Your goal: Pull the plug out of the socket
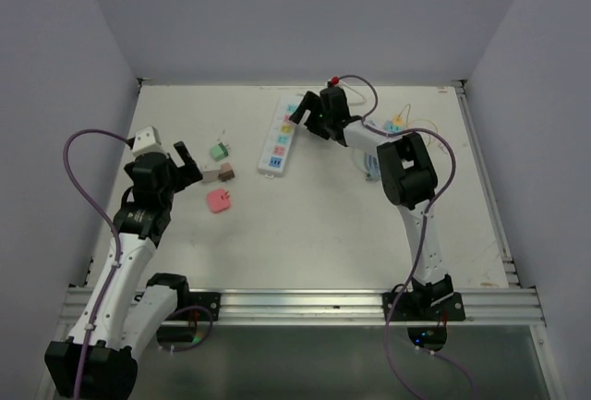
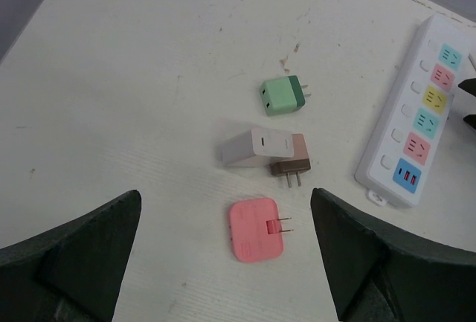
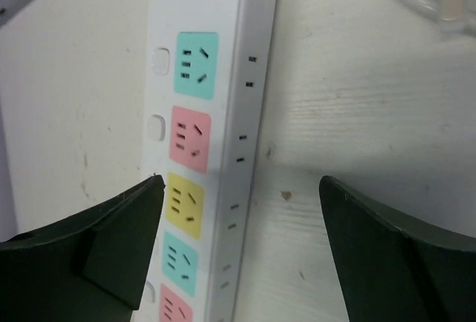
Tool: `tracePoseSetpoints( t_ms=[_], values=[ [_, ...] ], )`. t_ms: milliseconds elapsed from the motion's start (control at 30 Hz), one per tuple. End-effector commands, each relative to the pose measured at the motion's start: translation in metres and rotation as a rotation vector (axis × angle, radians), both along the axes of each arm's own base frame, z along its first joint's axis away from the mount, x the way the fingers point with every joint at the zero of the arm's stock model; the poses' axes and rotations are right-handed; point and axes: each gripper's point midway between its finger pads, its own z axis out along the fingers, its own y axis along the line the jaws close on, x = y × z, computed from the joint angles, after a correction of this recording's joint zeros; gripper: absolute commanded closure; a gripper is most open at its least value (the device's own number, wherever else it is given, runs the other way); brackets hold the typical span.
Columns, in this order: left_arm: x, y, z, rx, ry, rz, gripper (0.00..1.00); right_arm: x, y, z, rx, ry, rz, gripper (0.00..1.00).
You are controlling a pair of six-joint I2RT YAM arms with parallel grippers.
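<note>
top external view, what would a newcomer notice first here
The long white plastic power strip with pastel sockets lies at the far middle of the table, its visible sockets empty, with the open right claw over it. To its left in that view lie four loose adapters: a green cube plug, a white block, a brown plug and a flat pink square plug, near the open left claw.

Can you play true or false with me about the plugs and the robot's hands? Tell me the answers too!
1. The pink plug lies on the table. True.
2. The green plug is stuck in the yellow socket. False: it lies loose on the table, and that socket is empty.
3. The right gripper is open above the power strip. True.
4. The left gripper squeezes the pink plug. False: it is open and holds nothing.
</note>
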Motion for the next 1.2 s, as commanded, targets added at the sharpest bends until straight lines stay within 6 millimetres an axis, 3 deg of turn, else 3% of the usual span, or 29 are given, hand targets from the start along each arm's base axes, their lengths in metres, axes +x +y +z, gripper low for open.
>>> tracePoseSetpoints(
  t_ms=[0, 33, 67, 100, 133, 167, 233, 267, 367, 400, 433, 600, 800, 1167],
  values=[
    [0.003, -0.001, 0.01, 0.021, -0.046, -0.017, 0.0, -0.013, -0.03, 0.074, -0.174, -0.095, 0.03, 0.1],
    [0.002, -0.002, 0.01, 0.022, -0.048, -0.017, 0.0, -0.022, -0.043, 0.067, -0.251, -0.08, 0.038, 0.1],
    [0.002, -0.002, 0.012, 0.022, -0.054, -0.02, 0.0, -0.025, -0.057, 0.092, -0.294, -0.121, -0.005, 0.1],
    [0.002, -0.003, 0.012, 0.022, -0.057, -0.022, 0.0, -0.029, -0.069, 0.096, -0.342, -0.125, -0.029, 0.11],
    [0.001, -0.002, 0.012, 0.024, -0.057, -0.021, 0.0, -0.04, -0.083, 0.087, -0.421, -0.101, -0.027, 0.11],
    [0.001, -0.002, 0.013, 0.025, -0.06, -0.02, 0.0, -0.042, -0.102, 0.108, -0.475, -0.131, -0.091, 0.12],
    [0.001, -0.004, 0.013, 0.024, -0.061, -0.027, 0.0, -0.056, -0.128, 0.105, -0.572, -0.1, -0.116, 0.14],
    [0.0, -0.005, 0.014, 0.024, -0.064, -0.03, 0.0, -0.06, -0.146, 0.118, -0.619, -0.11, -0.174, 0.14],
    [-0.001, -0.006, 0.015, 0.025, -0.067, -0.034, 0.0, -0.079, -0.186, 0.116, -0.696, -0.061, -0.249, 0.16],
    [-0.001, -0.007, 0.015, 0.025, -0.07, -0.036, 0.0, -0.085, -0.205, 0.129, -0.694, -0.068, -0.303, 0.16],
    [-0.001, -0.006, 0.016, 0.025, -0.071, -0.034, 0.0, -0.094, -0.216, 0.116, -0.705, -0.034, -0.313, 0.17],
    [-0.001, -0.009, 0.016, 0.024, -0.072, -0.043, 0.01, -0.109, -0.264, 0.102, -0.664, 0.033, -0.367, 0.16],
    [-0.001, -0.01, 0.015, 0.024, -0.071, -0.048, 0.0, -0.11, -0.275, 0.069, -0.617, 0.111, -0.338, 0.17],
    [0.0, -0.01, 0.013, 0.029, -0.062, -0.05, 0.0, -0.083, -0.28, 0.023, -0.585, 0.169, -0.291, 0.2]
  ],
)
